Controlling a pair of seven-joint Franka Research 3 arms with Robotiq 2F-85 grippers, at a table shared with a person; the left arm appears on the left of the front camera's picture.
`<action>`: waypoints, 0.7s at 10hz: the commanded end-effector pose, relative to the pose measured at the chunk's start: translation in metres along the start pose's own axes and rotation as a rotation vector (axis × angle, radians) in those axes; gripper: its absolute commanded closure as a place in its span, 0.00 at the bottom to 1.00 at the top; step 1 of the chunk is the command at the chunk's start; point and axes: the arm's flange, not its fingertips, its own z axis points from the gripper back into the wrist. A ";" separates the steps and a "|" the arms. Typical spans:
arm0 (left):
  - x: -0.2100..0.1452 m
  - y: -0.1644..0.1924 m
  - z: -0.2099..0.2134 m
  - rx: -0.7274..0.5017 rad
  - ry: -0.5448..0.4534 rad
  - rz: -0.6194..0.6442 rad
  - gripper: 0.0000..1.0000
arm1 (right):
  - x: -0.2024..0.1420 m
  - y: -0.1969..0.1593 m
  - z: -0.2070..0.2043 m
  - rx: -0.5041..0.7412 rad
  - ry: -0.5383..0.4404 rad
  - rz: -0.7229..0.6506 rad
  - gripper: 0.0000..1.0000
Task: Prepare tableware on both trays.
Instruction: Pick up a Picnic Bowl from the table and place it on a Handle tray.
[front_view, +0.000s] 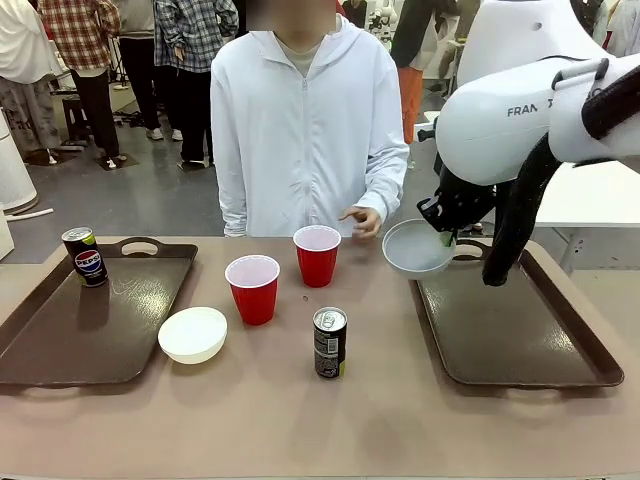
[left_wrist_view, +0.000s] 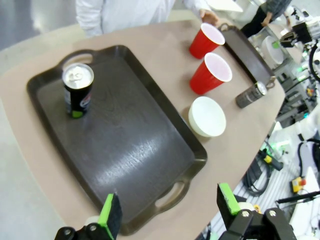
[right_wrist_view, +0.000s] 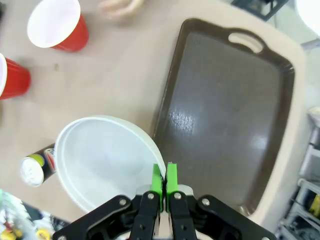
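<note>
The right hand (right_wrist_view: 164, 186) is clenched: green pads pinched on the rim of the grey bowl (right_wrist_view: 102, 160), grasping it. The front view adds that the bowl is lifted off the surface (front_view: 300, 420) and tilted, at the far left corner of the right tray (front_view: 520, 335), overhanging the tray's left rim.

The left hand (left_wrist_view: 169, 210) is released: fingers spread wide, nothing between them, above one end handle of the left tray (left_wrist_view: 125, 145).

Front view, outward from there:
- left can (front_view: 85, 256) upright in the far left corner of the left tray.
- white bowl (front_view: 193, 333) on the surface, just beside that tray's right edge.
- near cup (front_view: 253, 288) and far cup (front_view: 317, 255), both red, upright on the surface between the trays, apart from each other.
- middle can (front_view: 330, 342) upright on the surface, nearer the robot's edge than both cups.
- person's hand (front_view: 360, 220) at the far edge, between far cup and grey bowl.

Count: two trays, two bowls, two cups, two cans.
</note>
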 end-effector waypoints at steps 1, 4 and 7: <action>0.000 0.001 0.000 0.002 0.003 -0.013 0.00 | 0.010 0.009 -0.003 0.029 -0.001 0.017 0.99; 0.000 0.001 0.000 0.002 0.003 -0.013 0.00 | -0.006 -0.031 -0.002 0.130 0.023 0.067 0.96; 0.000 0.001 0.000 0.002 0.003 -0.013 0.00 | -0.015 -0.070 0.003 0.163 0.013 0.022 0.96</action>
